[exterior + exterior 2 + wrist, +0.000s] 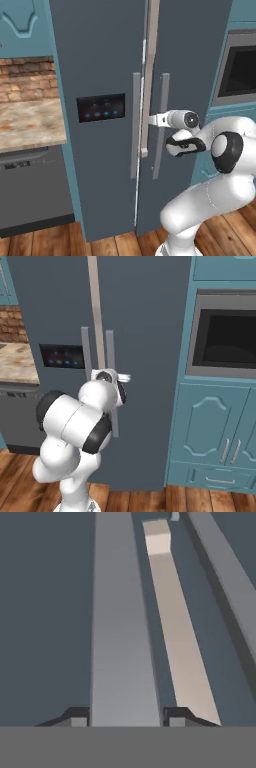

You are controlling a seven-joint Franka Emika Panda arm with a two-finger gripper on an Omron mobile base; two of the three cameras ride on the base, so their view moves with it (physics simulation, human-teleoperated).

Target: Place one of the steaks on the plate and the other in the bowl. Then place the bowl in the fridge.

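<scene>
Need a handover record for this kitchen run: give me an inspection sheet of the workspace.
Surface: stone counter at left, bare where visible.
Job's things: fridge, control panel lit.
Clutter: nothing seen.
Grippers: tool closed around a fridge door handle, one fingertip against each side.
Cables: nothing seen.
Surroundings: built-in oven, teal cabinets, dishwasher, wood floor.
</scene>
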